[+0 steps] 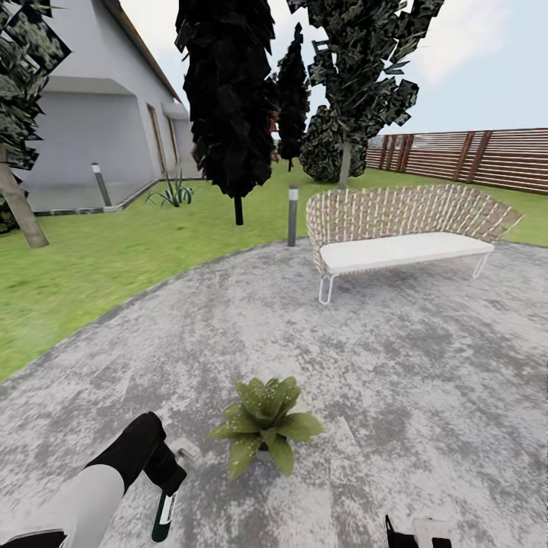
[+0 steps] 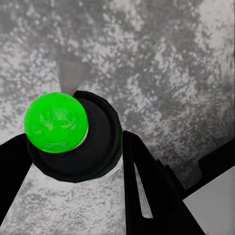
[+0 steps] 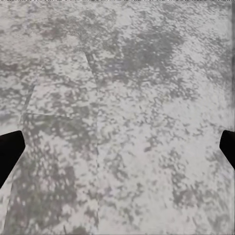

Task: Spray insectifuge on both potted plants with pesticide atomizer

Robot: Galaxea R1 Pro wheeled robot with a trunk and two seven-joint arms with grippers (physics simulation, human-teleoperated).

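Note:
A potted plant (image 1: 264, 426) with pale-speckled pointed leaves stands on the round grey patio (image 1: 396, 358) close in front of me. Just left of it, my left gripper (image 1: 169, 487) is shut on the pesticide atomizer (image 1: 163, 519), a slim dark bottle with a white label that hangs pointing down. In the left wrist view the atomizer (image 2: 73, 142) sits between the two black fingers (image 2: 147, 191), and its round cap looks bright green. My right gripper (image 3: 117, 152) hovers open over bare paving, its tips far apart; it also shows at the head view's lower edge (image 1: 415, 533).
A woven bench with a white cushion (image 1: 403, 228) stands at the patio's far side, a short bollard light (image 1: 292, 217) to its left. Lawn, dark trees (image 1: 228, 99), a grey house (image 1: 91, 106) and a brown slatted fence (image 1: 472, 156) lie beyond.

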